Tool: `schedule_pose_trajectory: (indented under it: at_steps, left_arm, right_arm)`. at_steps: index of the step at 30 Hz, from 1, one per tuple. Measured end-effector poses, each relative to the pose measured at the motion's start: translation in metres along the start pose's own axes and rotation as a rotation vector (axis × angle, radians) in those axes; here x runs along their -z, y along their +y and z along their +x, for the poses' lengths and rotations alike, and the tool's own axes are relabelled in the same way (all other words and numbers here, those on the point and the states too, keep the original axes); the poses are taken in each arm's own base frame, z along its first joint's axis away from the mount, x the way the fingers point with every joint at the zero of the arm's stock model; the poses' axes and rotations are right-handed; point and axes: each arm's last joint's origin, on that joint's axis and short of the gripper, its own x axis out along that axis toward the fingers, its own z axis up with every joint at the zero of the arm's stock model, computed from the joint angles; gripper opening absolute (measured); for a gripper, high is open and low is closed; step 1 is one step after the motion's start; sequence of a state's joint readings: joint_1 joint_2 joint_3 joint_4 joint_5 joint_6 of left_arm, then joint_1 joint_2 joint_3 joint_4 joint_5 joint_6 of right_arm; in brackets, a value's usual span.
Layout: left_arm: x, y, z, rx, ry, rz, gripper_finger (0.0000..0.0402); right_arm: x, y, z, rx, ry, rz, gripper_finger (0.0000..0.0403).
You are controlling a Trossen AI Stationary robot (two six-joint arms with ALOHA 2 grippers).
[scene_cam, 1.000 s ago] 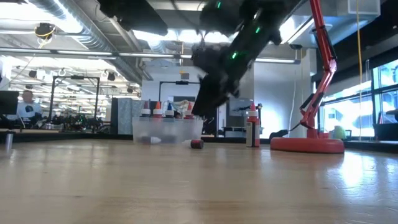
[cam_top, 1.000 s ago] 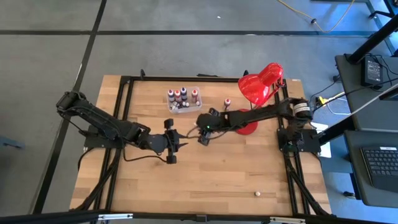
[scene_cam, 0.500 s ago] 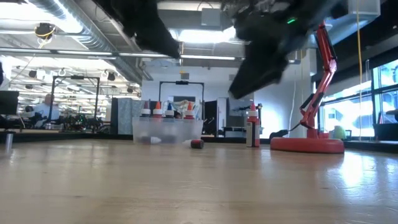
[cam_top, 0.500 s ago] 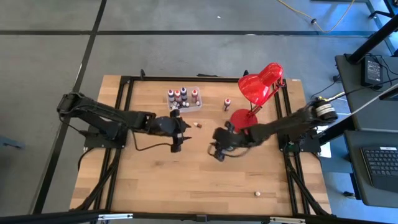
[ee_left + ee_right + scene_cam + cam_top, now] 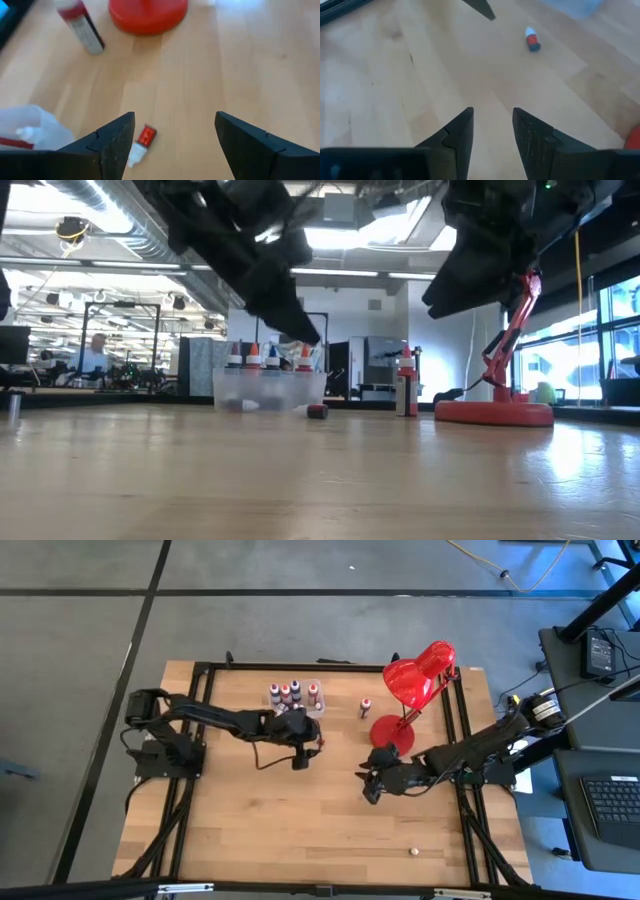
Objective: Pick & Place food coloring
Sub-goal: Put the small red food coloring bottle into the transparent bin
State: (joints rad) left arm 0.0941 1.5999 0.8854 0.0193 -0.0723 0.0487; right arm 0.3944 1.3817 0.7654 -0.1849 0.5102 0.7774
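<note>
One small red food coloring bottle (image 5: pixel 143 140) with a white cap lies on its side on the wooden table (image 5: pixel 300 820), just beside the clear plastic box (image 5: pixel 268 388), loose and not held by anything. In the box stand several more dropper bottles (image 5: pixel 290 693), upright, caps up; another bottle (image 5: pixel 366 706) stands alone near the red desk lamp base (image 5: pixel 493 412). Left gripper (image 5: pixel 172 137) hovers above the fallen bottle, fingers spread wide and empty, the bottle showing near the inner edge of one finger (image 5: pixel 116 142) rather than centred in the gap. Right gripper (image 5: pixel 492 131) hangs over bare table near the lamp base, well apart from the bottle, fingers narrowly parted with nothing between them; it looks to be waiting. Handling, as a judgement: the bottle looks very light and of stiff plastic, so grip force should matter little, but its round body will likely roll or skid if one finger meets it before the other. The smooth label may be slippery. Best hold probably lies across the red body at mid-length, fingers set square to its long axis, not on the tapered white cap, where it could squirt out. The gap wants centring over the body before closing. Once lifted it may hang tilted, which matters for setting it upright among the others.
</note>
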Motion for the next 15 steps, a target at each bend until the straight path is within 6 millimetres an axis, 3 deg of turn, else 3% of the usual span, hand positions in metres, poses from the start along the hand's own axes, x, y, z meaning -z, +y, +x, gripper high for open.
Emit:
schedule_pose_trajectory:
  at_steps: [7, 15]
  left_arm:
    - [0.016, 0.011, 0.03, -0.029, 0.052, 0.102, 0.0274]
    - [0.037, 0.023, 0.056, -0.041, 0.121, 0.091, 0.0274]
  right_arm:
    - [-0.002, -0.001, 0.0, 0.048, -0.056, 0.036, 0.014]
    - [-0.003, -0.001, 0.0, 0.066, -0.082, 0.061, 0.014]
